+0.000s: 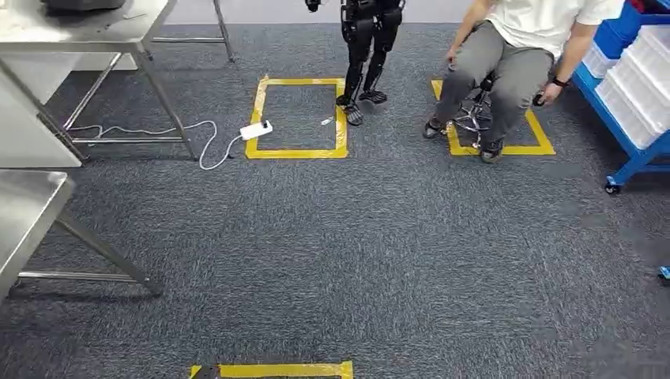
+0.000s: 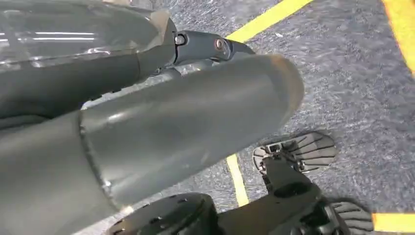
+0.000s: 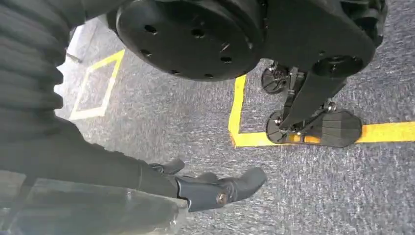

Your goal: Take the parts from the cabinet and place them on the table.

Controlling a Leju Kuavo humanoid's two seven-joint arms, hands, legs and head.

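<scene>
A blue wheeled cabinet (image 1: 632, 118) with white bins (image 1: 644, 79) stands at the far right of the head view; no parts can be made out in it. Steel tables stand on the left, one near (image 1: 28, 209) and one farther back (image 1: 95, 24). My left hand (image 2: 195, 112) hangs above the grey carpet in the left wrist view, its thick grey thumb and a dark finger (image 2: 210, 46) stretched out with nothing in them. My right hand (image 3: 215, 188) also hangs over the carpet, fingers (image 3: 244, 181) extended and apart, holding nothing.
A person (image 1: 513, 55) sits on a stool beside the cabinet. Another dark robot (image 1: 365, 47) stands at a yellow tape square (image 1: 299, 150). A white power strip (image 1: 256, 129) with its cable lies by the far table's legs. Open carpet lies between.
</scene>
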